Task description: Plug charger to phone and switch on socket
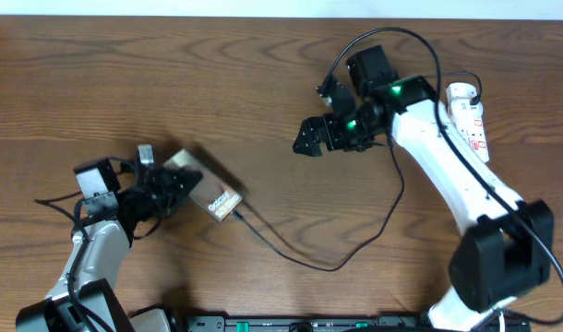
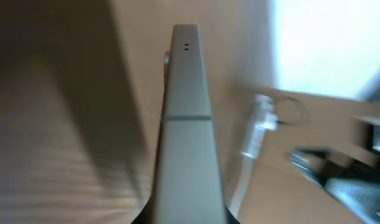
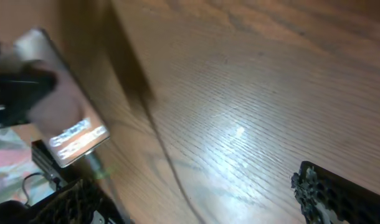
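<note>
**Charging task, late stage.** Near left of the desk (image 1: pixel 263 74), the left gripper (image 1: pixel 178 182) is pinching the phone (image 1: pixel 212 195). The charger (image 1: pixel 332 267) tip appears seated in the phone's end. The right gripper (image 1: pixel 309 138) is spread and empty at mid-desk. Judged still to do: switching on the socket (image 1: pixel 468 115), far right.

Overhead cam: fixed, looks straight down on whole table (image 1: pixel 263 55), arm bases at near edge. Left wrist cam: v. close, sights along thin edge of phone (image 1: pixel 206 189), bg blurred. Right wrist cam: low over tabletop, faces left twd phone. Phone in all 3 views; charger cable (image 1: pixel 300 258) in overhead + right wrist.
</note>
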`<state>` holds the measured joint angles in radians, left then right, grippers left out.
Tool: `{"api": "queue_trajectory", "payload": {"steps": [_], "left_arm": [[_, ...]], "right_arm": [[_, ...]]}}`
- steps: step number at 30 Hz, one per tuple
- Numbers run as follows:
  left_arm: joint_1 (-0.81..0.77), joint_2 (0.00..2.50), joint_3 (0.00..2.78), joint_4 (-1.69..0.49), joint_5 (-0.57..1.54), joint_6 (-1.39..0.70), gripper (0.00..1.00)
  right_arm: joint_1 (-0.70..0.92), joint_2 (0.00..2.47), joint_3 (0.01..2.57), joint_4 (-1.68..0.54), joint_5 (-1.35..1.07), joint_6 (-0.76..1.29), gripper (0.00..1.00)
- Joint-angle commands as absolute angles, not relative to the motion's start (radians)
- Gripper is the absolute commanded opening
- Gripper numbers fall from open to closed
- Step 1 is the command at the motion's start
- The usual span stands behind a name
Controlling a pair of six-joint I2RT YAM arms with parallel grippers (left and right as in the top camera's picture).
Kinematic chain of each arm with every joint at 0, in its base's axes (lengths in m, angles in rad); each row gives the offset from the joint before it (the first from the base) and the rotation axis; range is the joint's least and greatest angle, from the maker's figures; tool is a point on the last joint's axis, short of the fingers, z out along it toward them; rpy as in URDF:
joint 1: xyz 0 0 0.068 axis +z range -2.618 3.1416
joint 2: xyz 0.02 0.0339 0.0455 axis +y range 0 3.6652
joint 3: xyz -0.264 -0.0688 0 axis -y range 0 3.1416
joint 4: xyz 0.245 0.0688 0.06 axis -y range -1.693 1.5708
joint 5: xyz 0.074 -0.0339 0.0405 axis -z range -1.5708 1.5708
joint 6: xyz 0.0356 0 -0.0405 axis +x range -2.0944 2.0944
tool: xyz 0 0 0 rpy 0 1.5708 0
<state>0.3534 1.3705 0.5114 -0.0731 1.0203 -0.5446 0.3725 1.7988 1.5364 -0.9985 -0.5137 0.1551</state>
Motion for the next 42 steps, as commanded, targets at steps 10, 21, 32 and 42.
{"api": "queue_trajectory", "payload": {"steps": [10,21,32,42], "left_arm": [[0.357,1.364,0.524,-0.236,0.588,-0.452,0.07],[0.357,1.364,0.524,-0.292,0.574,-0.457,0.07],[0.357,1.364,0.524,-0.358,0.507,-0.548,0.07],[0.357,1.364,0.524,-0.37,0.515,-0.562,0.08]], "right_arm": [[0.375,1.709,1.558,-1.05,-0.462,0.171,0.99],[0.391,1.709,1.558,-1.059,-0.461,0.171,0.99],[0.402,1.709,1.558,-1.059,-0.461,0.171,0.99],[0.414,1.709,1.558,-1.059,-0.45,0.171,0.99]]}}
